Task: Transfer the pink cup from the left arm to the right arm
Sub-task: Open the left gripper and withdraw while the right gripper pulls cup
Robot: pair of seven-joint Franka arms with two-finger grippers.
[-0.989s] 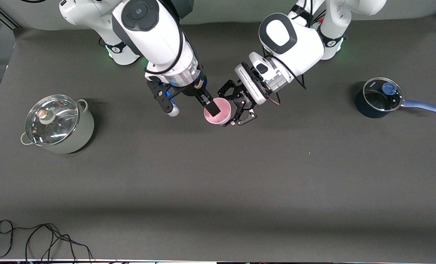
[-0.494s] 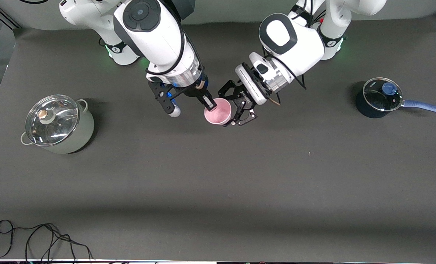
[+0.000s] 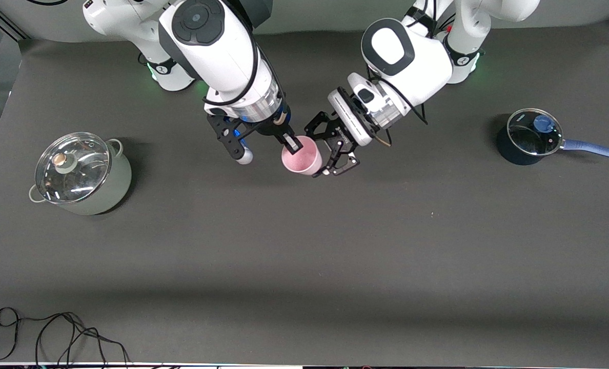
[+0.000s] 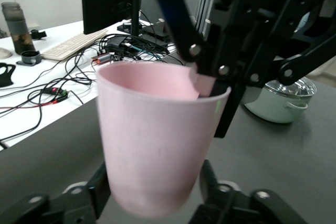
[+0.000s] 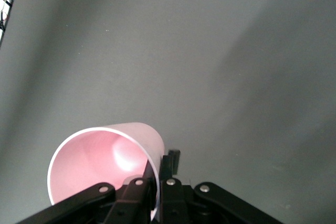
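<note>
Gripper of the right arm pinches the rim of the pink cup, one finger inside the wall and one outside, as the right wrist view and left wrist view both show. Left gripper sits around the cup's lower body with its black linkage fingers flanking the base; they look slightly spread, contact is unclear, so I cannot tell whether it grips or has let go. Cup hangs tilted in the air over the bare bench, roughly midway between the lidded steel pot and the blue saucepan. Risks, as judged: a rim pinch on thin tapered plastic is weak, so the cup may pivot or slip out when the left gripper pulls off; if the left fingers drag on the wall while retreating they could yank it free. Right arm reaches down from its base, wrist angled toward the cup; left arm comes in low, wrist tipped sideways at the cup.
</note>
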